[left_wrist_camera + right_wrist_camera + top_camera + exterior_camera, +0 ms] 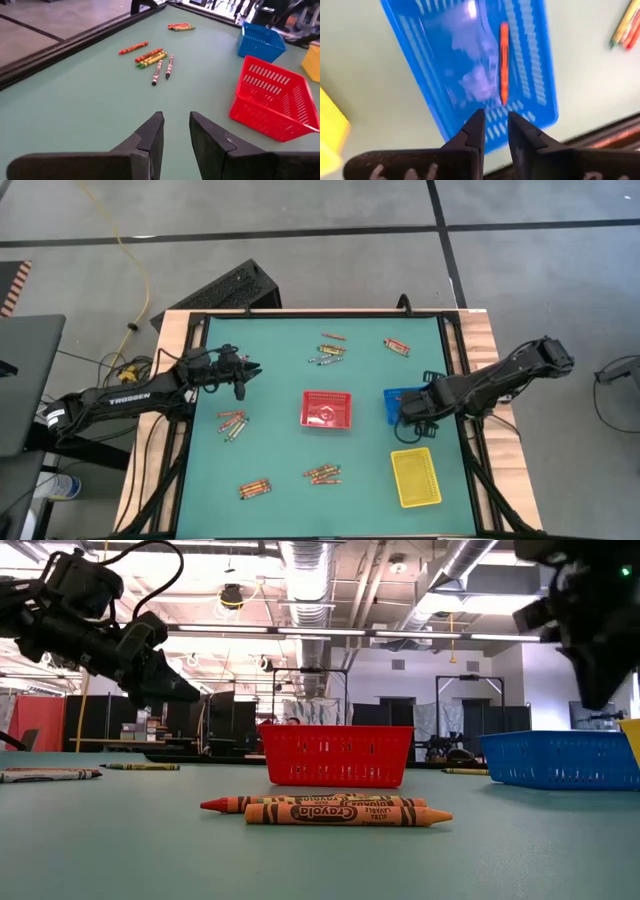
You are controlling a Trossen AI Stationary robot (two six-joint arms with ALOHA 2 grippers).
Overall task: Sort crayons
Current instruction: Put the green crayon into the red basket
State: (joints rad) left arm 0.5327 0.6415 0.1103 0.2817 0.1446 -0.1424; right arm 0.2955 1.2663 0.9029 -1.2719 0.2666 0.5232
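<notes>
Crayons lie in small heaps on the green table: at the far middle (329, 350), far right (396, 345), left (232, 423), near left (255, 488) and near middle (322, 473). My left gripper (243, 380) hovers over the table's left part; its fingers (176, 125) stand a narrow gap apart, holding nothing. My right gripper (405, 412) hovers over the blue tray (392, 396); its fingers (495, 122) also stand a narrow gap apart, holding nothing. One orange-red crayon (504, 60) lies flat on the blue tray's floor.
A red tray (306, 408) stands at the table's middle and a yellow tray (397, 480) at the near right. A raised dark frame (455, 340) runs round the table. Bare green surface lies between the heaps.
</notes>
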